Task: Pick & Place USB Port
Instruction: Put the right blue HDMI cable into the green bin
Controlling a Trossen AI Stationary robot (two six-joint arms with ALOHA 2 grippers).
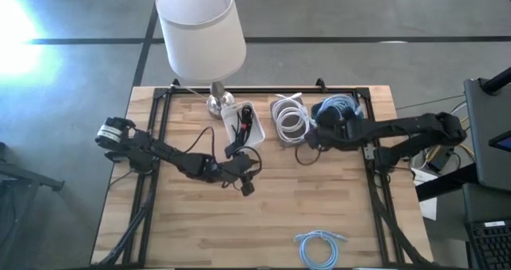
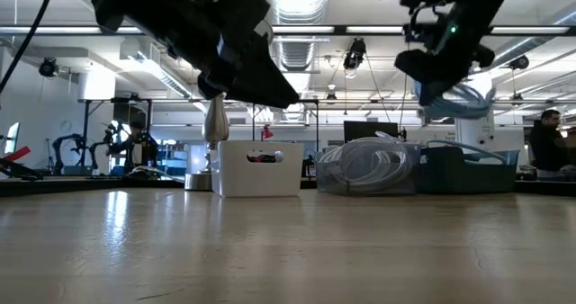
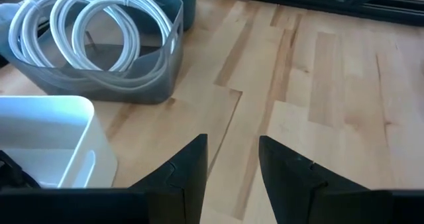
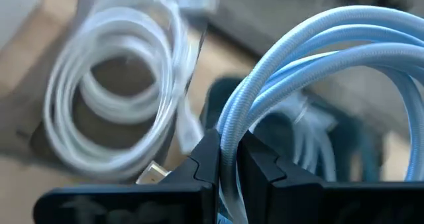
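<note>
Over the table (image 1: pixel 319 206), the right wrist view shows the right tool (image 4: pixel 228 159) pinching blue cable (image 4: pixel 311 45).

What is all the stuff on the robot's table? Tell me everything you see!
Lamp: one, white shade, silver base, back edge of table.
White bin: one, beside the lamp, dark items inside.
Grey bin: one, middle back, holding white coiled cables.
Blue bin: one, right of grey bin, light blue cables inside.
Loose blue cable: one, coiled, front edge of table.
Table: one, light wood.
Left gripper: black, open, empty, mid-table.
Right gripper: black, shut on a blue cable bundle, above the blue bin.
</note>
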